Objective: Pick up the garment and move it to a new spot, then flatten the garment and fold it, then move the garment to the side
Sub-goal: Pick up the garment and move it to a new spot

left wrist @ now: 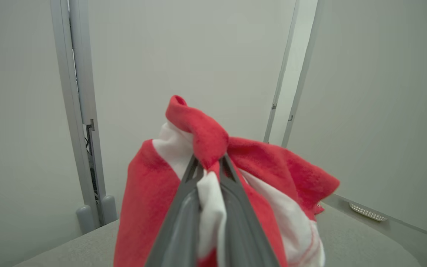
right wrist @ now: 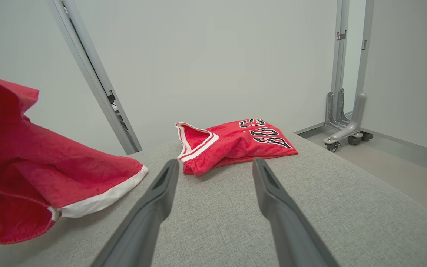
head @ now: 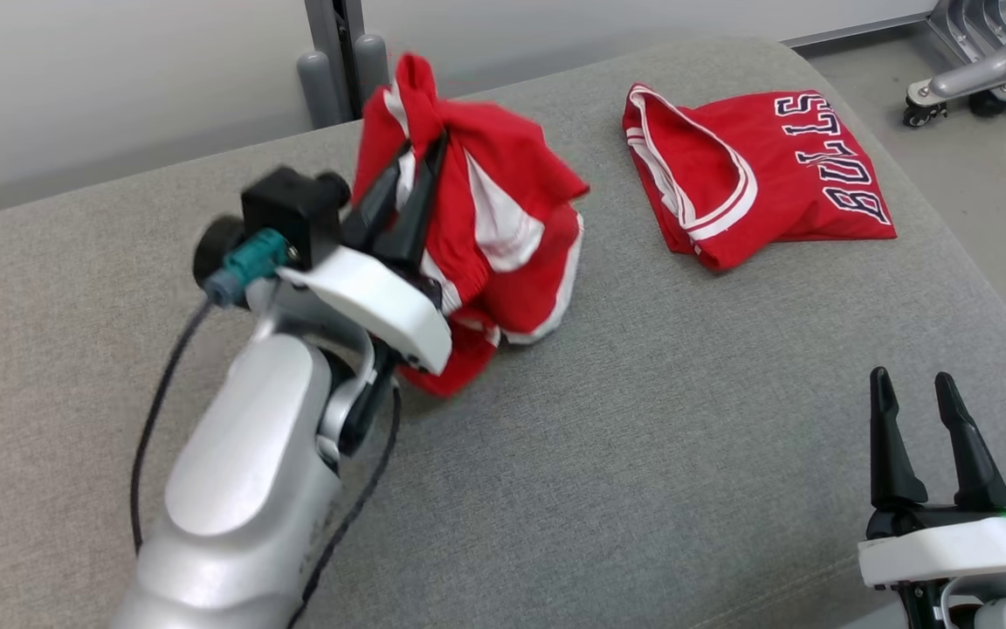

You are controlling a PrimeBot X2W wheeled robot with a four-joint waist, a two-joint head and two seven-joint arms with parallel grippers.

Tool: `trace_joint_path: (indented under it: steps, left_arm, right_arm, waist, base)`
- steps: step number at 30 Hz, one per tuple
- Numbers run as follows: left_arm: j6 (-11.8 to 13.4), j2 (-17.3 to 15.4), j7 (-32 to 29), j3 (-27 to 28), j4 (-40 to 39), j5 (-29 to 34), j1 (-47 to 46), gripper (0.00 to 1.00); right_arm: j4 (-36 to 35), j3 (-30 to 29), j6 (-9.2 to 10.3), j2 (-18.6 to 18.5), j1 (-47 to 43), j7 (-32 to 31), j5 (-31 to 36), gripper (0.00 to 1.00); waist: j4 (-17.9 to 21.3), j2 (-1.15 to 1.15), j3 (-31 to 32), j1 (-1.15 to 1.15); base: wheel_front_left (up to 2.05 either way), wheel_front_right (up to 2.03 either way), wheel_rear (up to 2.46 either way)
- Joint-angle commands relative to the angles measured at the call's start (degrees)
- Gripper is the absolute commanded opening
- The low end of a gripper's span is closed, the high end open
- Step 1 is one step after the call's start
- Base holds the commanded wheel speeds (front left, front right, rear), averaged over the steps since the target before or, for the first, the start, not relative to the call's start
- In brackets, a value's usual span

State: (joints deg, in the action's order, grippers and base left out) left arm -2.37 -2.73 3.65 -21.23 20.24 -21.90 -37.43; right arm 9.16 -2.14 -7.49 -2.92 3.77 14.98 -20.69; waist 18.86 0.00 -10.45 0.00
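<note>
Your left gripper [head: 424, 148] was clenched on a bunched fold of the red-and-white garment [head: 512, 218]. The cloth hung below its fingertips. Whether the lower hem touched the grey cushion [head: 643, 454] could not be told. Just beyond those fingertips ran the cushion's far edge, with a wall post [head: 337, 52] close behind it, so you had little room forward.

Your right gripper [head: 912, 377] stood with its jaws spread and nothing between them. Bare cushion lay ahead of its fingers, then a folded red jersey [head: 765, 175], well apart from the held garment. To this gripper's right the cushion edge rounded down to the floor [head: 983, 175], where a wheeled frame base [head: 966, 83] stood.
</note>
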Motion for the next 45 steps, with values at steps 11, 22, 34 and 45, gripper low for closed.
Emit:
trace_joint_path:
  steps: [11,22,34,45]
  left_arm:
    - [3.1,-2.9,5.3,-1.7,8.4,-3.4,11.9,0.0]
    - [2.0,-4.4,10.7,-0.7,10.5,-2.9,14.0,1.0]
    - [3.4,-5.8,11.5,9.8,-5.4,1.9,22.9,1.0]
    - [2.3,-5.9,11.5,18.9,-12.5,5.3,34.7,1.0]
  right_arm:
    - [0.1,0.0,-0.02,-0.1,0.5,0.3,1.0,1.0]
    - [-0.3,0.9,-0.02,-1.0,-0.2,0.3,1.8,1.0]
    - [-3.2,1.1,-0.02,-2.6,-2.6,0.3,2.6,1.0]
    - [-4.3,2.1,-0.02,-3.5,-5.3,0.3,2.8,1.0]
  waist:
    - [-3.5,0.0,-0.9,0.0]
    - [-7.6,0.0,1.2,0.0]
    - [-15.1,0.0,6.6,0.0]
    - [-18.8,0.0,10.2,0.0]
  base:
    - [0.0,0.0,0.0]
    - [0.0,0.0,0.0]
    - [0.0,0.0,0.0]
    - [0.0,0.0,0.0]
